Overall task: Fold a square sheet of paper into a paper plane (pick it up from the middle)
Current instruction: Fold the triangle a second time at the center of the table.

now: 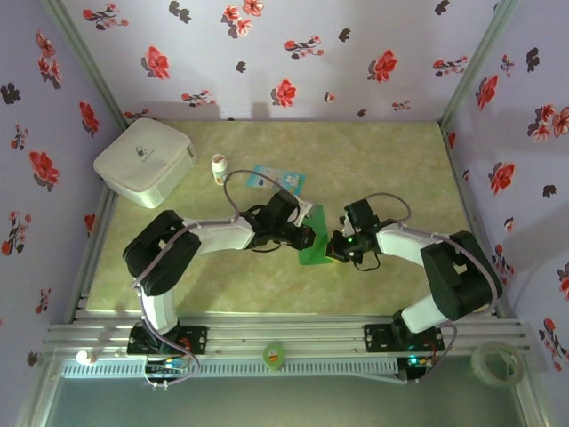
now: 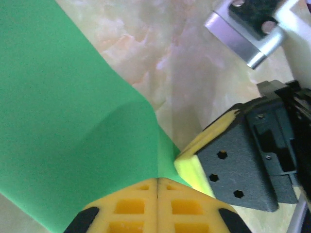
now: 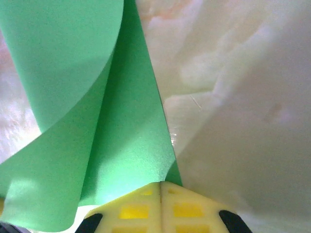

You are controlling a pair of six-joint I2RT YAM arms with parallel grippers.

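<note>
**Top view.** The square sheet of paper (image 1: 316, 233) is shown near the middle of the counter (image 1: 391, 169), raised between the two wrists. It is met by the left pincer (image 1: 308, 238) from the left and by the right pincer (image 1: 337, 248) from the right.

**Left wrist view.** The left pincer is seen pressed together, with an edge of the green sheet pinched at its seam. The sheet is spread away to the left, gently bowed, over the marbled surface. The right pincer is seen just beside it on the right.

**Right wrist view.** The right pincer is likewise pressed together on the sheet, which is curled over on itself at the left.

**Back of the counter.** A white box (image 1: 145, 160), a small white bottle (image 1: 219, 166) and a blue-and-white packet (image 1: 277, 181) are laid there.
</note>
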